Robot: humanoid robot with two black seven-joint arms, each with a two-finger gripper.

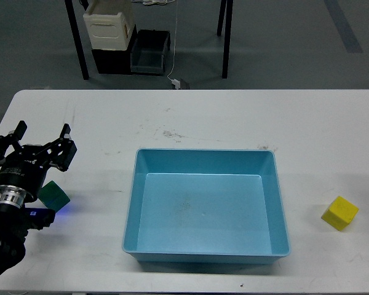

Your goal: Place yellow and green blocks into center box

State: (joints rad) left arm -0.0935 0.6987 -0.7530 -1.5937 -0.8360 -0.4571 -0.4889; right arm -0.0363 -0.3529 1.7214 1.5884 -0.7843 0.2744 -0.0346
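A light blue box stands empty in the middle of the white table. A green block lies at the left, partly hidden behind my left arm. A yellow block lies at the right, near the table's front edge. My left gripper is open, its fingers spread wide, just above and behind the green block and holding nothing. My right gripper is out of view.
The white table runs the full width of the view. Beyond its far edge, on the floor, stand black table legs, a cream container and a dark bin.
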